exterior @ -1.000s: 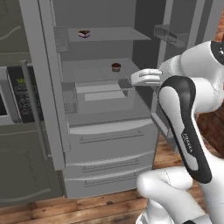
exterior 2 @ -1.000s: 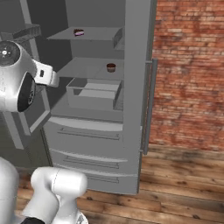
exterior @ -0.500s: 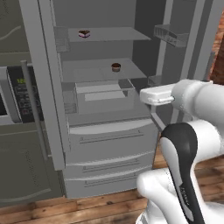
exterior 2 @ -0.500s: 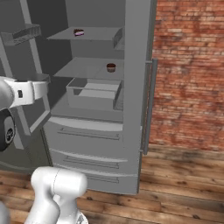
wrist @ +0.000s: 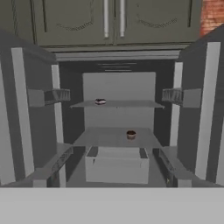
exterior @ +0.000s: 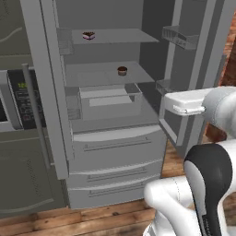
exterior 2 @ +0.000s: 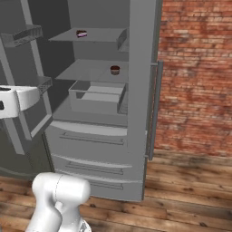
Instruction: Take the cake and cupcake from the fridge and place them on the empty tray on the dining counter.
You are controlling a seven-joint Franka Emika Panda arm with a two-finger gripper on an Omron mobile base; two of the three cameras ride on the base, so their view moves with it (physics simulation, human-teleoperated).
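The fridge (exterior: 115,143) stands with both doors swung open. The cake (exterior: 88,35) (exterior 2: 81,33) (wrist: 100,101), pink-sided with a dark top, sits on the upper shelf. One shelf lower, toward the right, stands the brown cupcake (exterior: 122,70) (exterior 2: 115,70) (wrist: 131,134). My gripper (exterior: 167,102) (exterior 2: 38,97) hangs in front of the open fridge, well back from the shelves, about level with the upper one; it is open and holds nothing. The hand view looks straight into the fridge. The tray and the dining counter are out of view.
A clear bin (exterior: 108,99) sits below the cupcake's shelf. Door bins (exterior: 179,37) (exterior 2: 25,35) jut from the open doors on both sides. A microwave (exterior: 14,99) is left of the fridge, a brick wall (exterior 2: 195,72) right. Drawers (exterior 2: 90,145) close the fridge's bottom.
My hand has drawn back, moving away from the fridge and slightly lower. Cake and cupcake have not moved.
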